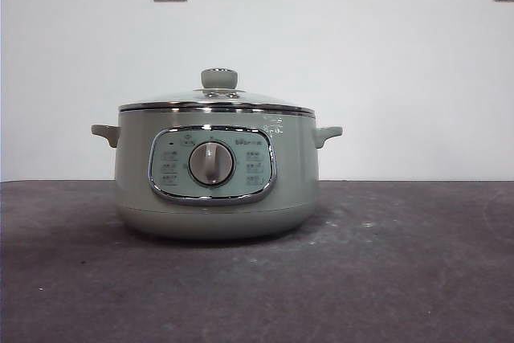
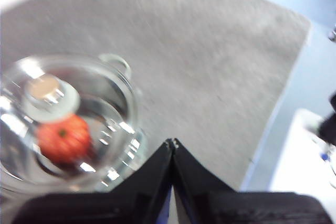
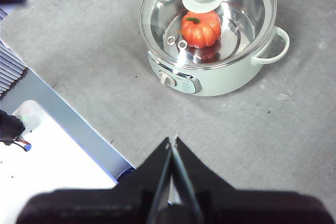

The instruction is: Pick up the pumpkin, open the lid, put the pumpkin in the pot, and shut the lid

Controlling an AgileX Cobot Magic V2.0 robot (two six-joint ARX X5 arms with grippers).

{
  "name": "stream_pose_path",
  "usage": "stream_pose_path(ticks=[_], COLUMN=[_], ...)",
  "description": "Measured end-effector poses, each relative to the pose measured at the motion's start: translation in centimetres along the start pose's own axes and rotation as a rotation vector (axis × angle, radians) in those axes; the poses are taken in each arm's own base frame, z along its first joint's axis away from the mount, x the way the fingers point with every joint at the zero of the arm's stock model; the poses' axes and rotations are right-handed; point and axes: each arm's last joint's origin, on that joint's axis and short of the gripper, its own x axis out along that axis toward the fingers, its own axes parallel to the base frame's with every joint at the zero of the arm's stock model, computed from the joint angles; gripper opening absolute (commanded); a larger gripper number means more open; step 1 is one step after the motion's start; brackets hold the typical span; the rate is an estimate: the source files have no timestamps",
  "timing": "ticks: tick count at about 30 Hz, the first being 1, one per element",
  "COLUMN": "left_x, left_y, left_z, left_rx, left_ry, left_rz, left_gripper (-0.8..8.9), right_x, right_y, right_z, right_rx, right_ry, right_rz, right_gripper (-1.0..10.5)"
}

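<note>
Dark grey surface (image 1: 418, 279), wide and matte, running back to a white wall with two sockets.

Pot (image 1: 215, 173) upright on that surface, sage green, a small handle on each side, chrome-framed panel and round grey dial (image 1: 212, 164) facing the front camera.

Lid (image 1: 217, 104) seated flat on the pot's rim, glass with a chrome edge and a green knob on top; seen from the right wrist as lid (image 3: 231, 19) fully covering the opening.

Pumpkin (image 3: 201, 28) inside the pot, under the glass, orange and ribbed, green stem up, resting on the shiny bottom just beside the knob's outline; same pumpkin (image 2: 64, 138) blurred through the lid in the left wrist view.

Left tool (image 2: 172, 143) clenched, tips together, holding nothing, raised beside the pot.

Right tool (image 3: 172, 141) clenched likewise, empty, well apart from the pot above bare surface.
</note>
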Motion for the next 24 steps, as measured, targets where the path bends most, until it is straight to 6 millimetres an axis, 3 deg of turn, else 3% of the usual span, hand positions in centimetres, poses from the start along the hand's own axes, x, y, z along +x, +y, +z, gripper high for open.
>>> stream_pose_path(ticks=[4,6,8,13,18,20,24], left_x=[-4.6,-5.9,-6.1,-4.2,-0.1,1.3,3.1], left_y=[0.0,0.0,-0.1,-0.3,0.6,0.9,1.5], left_z=[-0.1,-1.7,-4.7,-12.1,-20.1,-22.7,-26.1], left_rx=[0.070,0.105,0.143,0.188,0.120,0.084,0.023], left_ry=[-0.238,-0.349,-0.446,-0.552,-0.483,-0.449,-0.424], left_rz=[0.172,0.278,0.384,0.552,0.623,0.656,0.711], left_gripper=[-0.04,-0.04,-0.04,-0.04,-0.04,-0.04,-0.04], right_x=[0.0,0.0,0.0,0.0,0.0,0.0,0.0], right_y=[0.0,0.0,0.0,0.0,0.0,0.0,0.0], right_z=[0.0,0.0,0.0,0.0,0.0,0.0,0.0], right_rx=[0.000,0.000,0.000,0.000,0.000,0.000,0.000], right_ry=[0.000,0.000,0.000,0.000,0.000,0.000,0.000], right_rz=[0.000,0.000,0.000,0.000,0.000,0.000,-0.001], right_gripper=[0.0,0.0,0.0,0.0,0.0,0.0,0.0])
